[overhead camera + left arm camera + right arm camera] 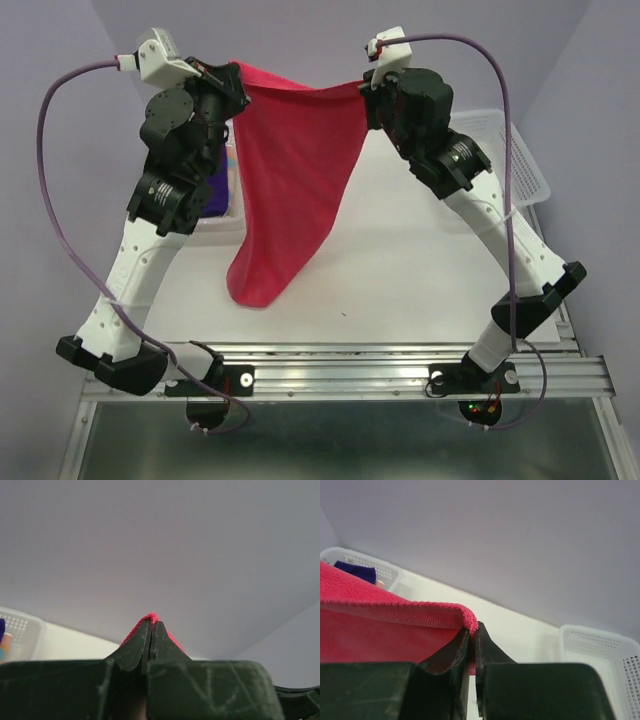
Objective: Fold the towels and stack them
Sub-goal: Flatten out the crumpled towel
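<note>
The hot pink towel (pixel 290 170) hangs in the air between both grippers, its top edge stretched, its lower point drooping to the table. My left gripper (pixel 240 78) is shut on its left corner; a bit of pink (pixel 151 616) shows above the closed fingertips. My right gripper (pixel 366 84) is shut on the right corner; the pink hem (pixel 395 607) runs left from the jaws. A purple towel (pixel 355 570) lies in the left basket (pixel 390 572), with a striped towel (pixel 229 165) partly hidden behind the left arm.
A white perforated basket (pixel 525 165) stands at the right edge of the table, also in the right wrist view (pixel 605 655). The left basket (pixel 20 630) sits at the table's left. A purple wall backs the table.
</note>
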`<state>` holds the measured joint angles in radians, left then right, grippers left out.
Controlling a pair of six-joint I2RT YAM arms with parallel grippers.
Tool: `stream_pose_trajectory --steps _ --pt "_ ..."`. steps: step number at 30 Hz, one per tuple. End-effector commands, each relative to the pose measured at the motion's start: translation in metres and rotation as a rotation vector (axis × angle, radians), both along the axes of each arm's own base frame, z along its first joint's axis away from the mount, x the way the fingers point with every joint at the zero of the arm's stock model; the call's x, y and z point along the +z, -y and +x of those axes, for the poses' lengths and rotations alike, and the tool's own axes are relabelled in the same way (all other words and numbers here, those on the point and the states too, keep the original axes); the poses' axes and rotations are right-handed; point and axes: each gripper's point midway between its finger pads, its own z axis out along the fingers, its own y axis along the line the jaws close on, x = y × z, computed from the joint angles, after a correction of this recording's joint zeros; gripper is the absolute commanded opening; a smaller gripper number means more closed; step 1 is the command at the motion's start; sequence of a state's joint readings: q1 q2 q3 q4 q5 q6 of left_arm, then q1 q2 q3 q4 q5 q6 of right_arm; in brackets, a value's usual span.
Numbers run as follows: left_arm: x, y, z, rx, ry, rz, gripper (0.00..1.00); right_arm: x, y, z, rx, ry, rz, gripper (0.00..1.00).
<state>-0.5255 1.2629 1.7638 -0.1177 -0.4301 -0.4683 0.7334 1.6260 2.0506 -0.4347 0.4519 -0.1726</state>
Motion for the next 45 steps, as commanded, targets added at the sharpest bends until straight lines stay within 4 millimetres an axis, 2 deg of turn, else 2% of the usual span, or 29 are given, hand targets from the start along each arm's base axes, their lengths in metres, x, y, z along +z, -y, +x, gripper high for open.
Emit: stream_pose_trajectory --steps 1,3,8,10,12,13,14,15,17,18,20,21,22,23,30,34,38,41,43,45 --pt "0.034 -0.013 0.009 0.012 0.085 -0.001 0.00 0.067 0.017 0.011 0.030 0.162 0.076 0.01" --pt "0.041 -0.014 0.012 0.008 0.102 0.002 0.00 0.080 0.018 0.008 0.041 0.187 0.070 0.01" --pt "0.048 -0.008 0.005 -0.042 0.129 0.003 0.00 0.097 0.015 -0.004 0.100 0.220 0.071 0.01" --pt "0.050 -0.003 -0.003 -0.084 0.145 0.005 0.00 0.102 0.018 -0.016 0.133 0.221 0.091 0.01" --pt "0.053 -0.004 -0.014 -0.106 0.158 -0.009 0.00 0.106 0.011 -0.031 0.214 0.223 0.098 0.01" --pt "0.055 -0.003 -0.019 -0.127 0.168 -0.014 0.00 0.113 0.011 -0.046 0.263 0.233 0.120 0.01" --pt "0.056 -0.003 -0.025 -0.138 0.177 -0.018 0.00 0.116 0.014 -0.051 0.264 0.232 0.129 0.01" --pt "0.058 0.000 -0.037 -0.179 0.192 -0.022 0.00 0.120 0.014 -0.066 0.316 0.231 0.141 0.01" --pt "0.060 0.004 -0.051 -0.232 0.210 -0.025 0.00 0.123 0.015 -0.080 0.358 0.227 0.153 0.01" --pt "0.059 0.009 -0.065 -0.294 0.220 -0.032 0.00 0.126 0.014 -0.096 0.411 0.222 0.167 0.01" --pt "0.058 0.013 -0.078 -0.342 0.226 -0.044 0.00 0.129 0.017 -0.112 0.456 0.221 0.186 0.01" --pt "0.056 0.015 -0.089 -0.382 0.231 -0.054 0.00 0.123 0.011 -0.122 0.514 0.198 0.188 0.01" --pt "0.055 0.019 -0.096 -0.420 0.233 -0.055 0.00 0.125 0.011 -0.132 0.542 0.199 0.200 0.01" --pt "0.055 0.020 -0.103 -0.441 0.238 -0.060 0.00 0.129 0.013 -0.150 0.598 0.204 0.204 0.01" --pt "0.066 0.042 -0.174 -0.735 0.300 -0.056 0.00 0.142 0.021 -0.209 0.765 0.182 0.271 0.01" --pt "0.069 0.038 -0.187 -0.754 0.312 -0.072 0.00 0.154 0.028 -0.242 0.851 0.210 0.302 0.01" --pt "0.067 0.034 -0.191 -0.740 0.317 -0.074 0.00 0.152 0.033 -0.238 0.816 0.207 0.314 0.01" --pt "0.059 0.032 -0.178 -0.690 0.297 -0.073 0.00 0.140 0.030 -0.215 0.741 0.177 0.316 0.01" --pt "0.045 0.035 -0.156 -0.652 0.253 -0.066 0.00 0.129 0.027 -0.192 0.671 0.158 0.317 0.01" --pt "0.023 0.041 -0.125 -0.605 0.182 -0.063 0.00 0.119 0.026 -0.162 0.568 0.139 0.327 0.01"
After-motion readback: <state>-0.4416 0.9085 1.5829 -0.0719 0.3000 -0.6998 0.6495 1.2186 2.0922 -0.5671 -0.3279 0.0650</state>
